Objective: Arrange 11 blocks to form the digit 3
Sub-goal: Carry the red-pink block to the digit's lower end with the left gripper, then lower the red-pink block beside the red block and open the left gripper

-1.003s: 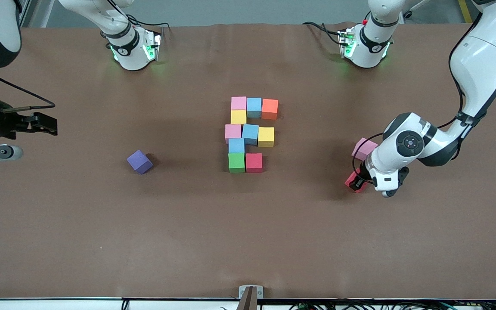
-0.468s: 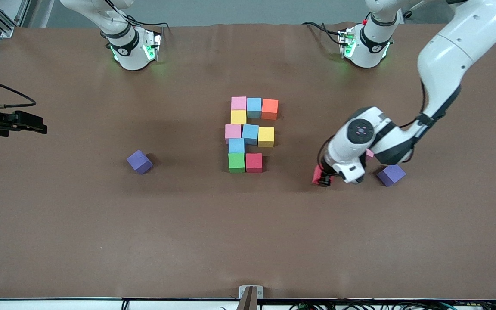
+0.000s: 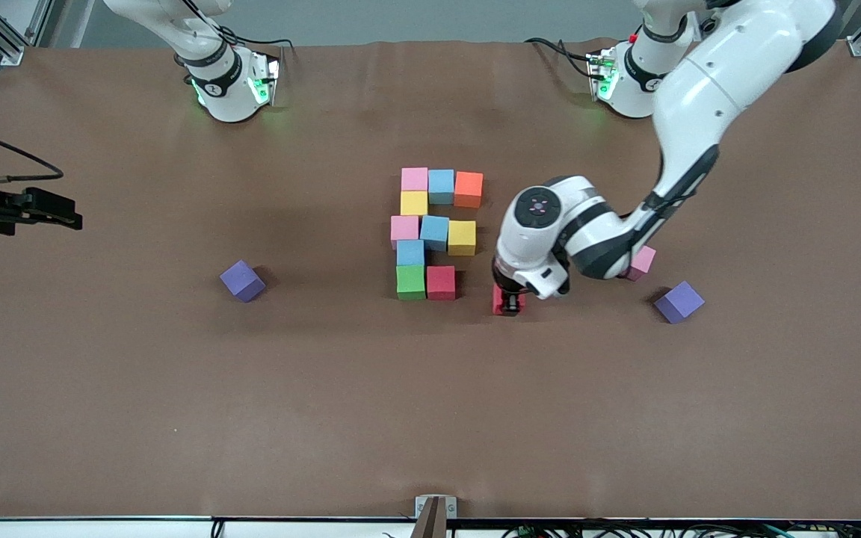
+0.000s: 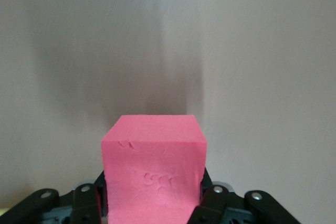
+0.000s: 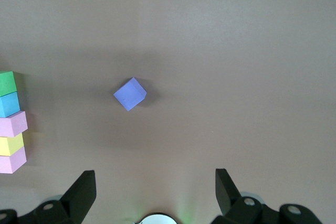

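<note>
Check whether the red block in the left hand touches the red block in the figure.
Apart. The front view shows bare table between the held red block and the figure's red block.

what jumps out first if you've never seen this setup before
The cluster of coloured cubes at the table's middle draws the eye: ten touching blocks forming a nearly finished figure. Beside it, toward the left arm's end, the left gripper is shut on a red cube just above the brown table. The right gripper waits, open, at the right arm's end, above a lone purple cube.

left gripper: fingers clamped, reaching mid-table | right gripper: fingers spread, apparently waiting
</note>
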### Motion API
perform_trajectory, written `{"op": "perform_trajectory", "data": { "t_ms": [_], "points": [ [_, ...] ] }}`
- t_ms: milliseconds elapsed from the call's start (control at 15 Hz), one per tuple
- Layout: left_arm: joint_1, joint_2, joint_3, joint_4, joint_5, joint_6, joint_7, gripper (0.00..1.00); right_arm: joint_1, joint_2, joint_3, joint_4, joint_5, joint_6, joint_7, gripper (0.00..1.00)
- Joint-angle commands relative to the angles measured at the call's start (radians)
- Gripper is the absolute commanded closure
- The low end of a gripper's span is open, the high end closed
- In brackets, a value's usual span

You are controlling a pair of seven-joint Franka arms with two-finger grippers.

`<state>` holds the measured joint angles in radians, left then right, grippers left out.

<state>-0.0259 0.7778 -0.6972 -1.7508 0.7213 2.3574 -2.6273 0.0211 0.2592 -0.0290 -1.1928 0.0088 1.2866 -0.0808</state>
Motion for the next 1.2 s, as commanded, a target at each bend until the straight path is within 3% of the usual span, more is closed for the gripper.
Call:
{"op": "perform_trajectory", "data": {
  "t_ms": [0,334,669,1137],
  "points": [
    [-0.129,0.026,0.088,0.08,-0.089,-0.015,-0.01,0.7,-0.003,-0.049,0.004,-0.04,0.01,-0.004,0.001,0.0],
    [-0.239,0.055,0.151,0.125,-0.154,-0.013,-0.03,0.7,0.0,-0.07,0.004,-0.066,0.005,-0.003,-0.004,0.0],
    [-0.255,0.069,0.151,0.135,-0.154,-0.013,-0.033,0.7,0.002,-0.086,0.004,-0.088,-0.003,0.002,-0.004,0.0],
    [-0.258,0.072,0.151,0.157,-0.157,-0.012,-0.033,0.68,0.002,-0.193,0.004,-0.249,-0.001,0.088,-0.004,0.0]
  ]
}}
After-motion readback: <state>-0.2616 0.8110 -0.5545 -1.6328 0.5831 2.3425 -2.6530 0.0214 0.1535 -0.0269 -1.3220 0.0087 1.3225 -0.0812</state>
